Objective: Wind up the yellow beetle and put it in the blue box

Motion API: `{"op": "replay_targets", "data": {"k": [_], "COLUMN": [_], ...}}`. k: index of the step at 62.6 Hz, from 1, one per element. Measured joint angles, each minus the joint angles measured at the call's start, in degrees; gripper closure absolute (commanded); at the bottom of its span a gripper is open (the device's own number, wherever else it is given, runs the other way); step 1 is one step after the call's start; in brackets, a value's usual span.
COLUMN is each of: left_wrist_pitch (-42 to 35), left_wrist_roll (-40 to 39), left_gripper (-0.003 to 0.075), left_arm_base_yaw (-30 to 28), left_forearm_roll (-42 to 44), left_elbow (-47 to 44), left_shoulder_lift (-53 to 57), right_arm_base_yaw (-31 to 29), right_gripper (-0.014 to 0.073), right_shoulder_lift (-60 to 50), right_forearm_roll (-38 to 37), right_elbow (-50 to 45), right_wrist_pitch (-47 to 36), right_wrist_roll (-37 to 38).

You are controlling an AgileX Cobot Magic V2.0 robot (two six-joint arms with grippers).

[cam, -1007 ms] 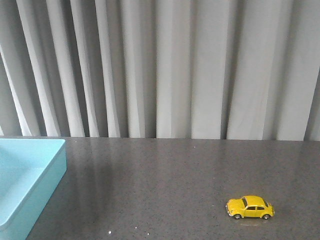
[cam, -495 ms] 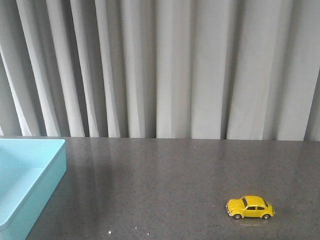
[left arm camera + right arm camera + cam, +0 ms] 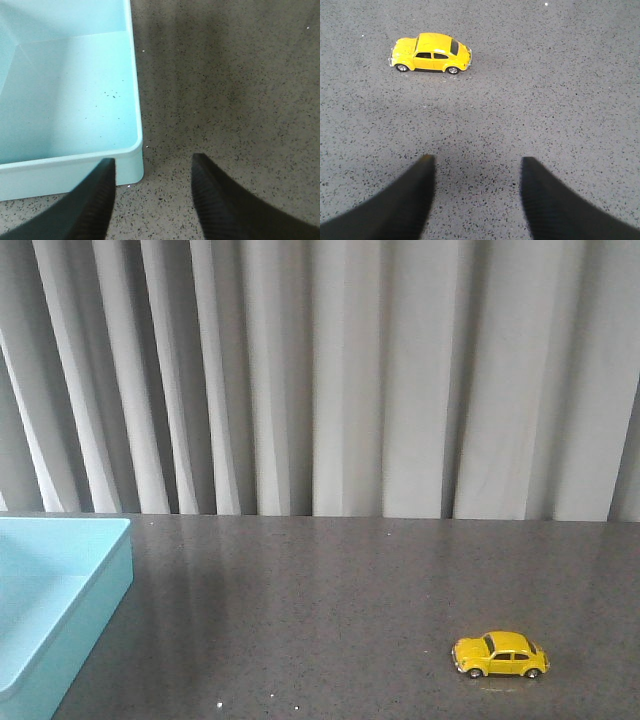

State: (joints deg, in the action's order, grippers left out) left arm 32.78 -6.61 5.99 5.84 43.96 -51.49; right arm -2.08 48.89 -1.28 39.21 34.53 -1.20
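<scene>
The yellow beetle stands on its wheels on the dark speckled table at the front right, side-on to the front camera. It also shows in the right wrist view as the yellow beetle, well ahead of my right gripper, which is open with only bare table between its fingers. The blue box lies at the left edge of the table, with nothing in the part that shows. My left gripper is open above the table beside a corner of the blue box. Neither arm appears in the front view.
A grey pleated curtain hangs behind the table's far edge. Dark speckled tabletop stretches between the box and the car.
</scene>
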Motion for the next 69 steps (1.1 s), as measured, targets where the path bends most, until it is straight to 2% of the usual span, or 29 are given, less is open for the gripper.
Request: {"op": "replay_targets", "data": {"k": [7,19,26,33,40,52,60,69], "left_wrist_pitch": [0.0,0.0,0.0,0.0,0.0,0.0,0.0,0.0], "left_wrist_roll": [0.0,0.0,0.0,0.0,0.0,0.0,0.0,0.0], "left_gripper": [0.0213,0.0214,0.0216,0.0216,0.0216,0.0216,0.0216,0.0216], "left_arm_base_yaw": [0.0,0.0,0.0,0.0,0.0,0.0,0.0,0.0], "left_forearm_roll": [0.0,0.0,0.0,0.0,0.0,0.0,0.0,0.0], "left_elbow": [0.0,0.0,0.0,0.0,0.0,0.0,0.0,0.0], "left_shoulder_lift": [0.0,0.0,0.0,0.0,0.0,0.0,0.0,0.0], "right_arm_base_yaw": [0.0,0.0,0.0,0.3,3.1,9.3,9.8,9.0], "right_gripper": [-0.0019,0.0008,0.0025,0.0035,0.0044,0.0054,0.0054,0.0054], "right_shoulder_lift": [0.0,0.3,2.3,6.7,12.5,23.9,32.7,41.2], "right_forearm_roll": [0.1,4.1,6.9,9.7,9.2,1.3,-2.1,-1.3], "right_elbow": [0.0,0.0,2.1,7.4,13.1,24.4,33.1,42.2], "right_wrist_pitch": [-0.1,-0.9,0.6,4.5,7.9,11.9,17.7,23.5], "right_wrist_roll": [0.1,0.2,-2.2,-6.4,-7.4,0.5,4.6,5.0]}}
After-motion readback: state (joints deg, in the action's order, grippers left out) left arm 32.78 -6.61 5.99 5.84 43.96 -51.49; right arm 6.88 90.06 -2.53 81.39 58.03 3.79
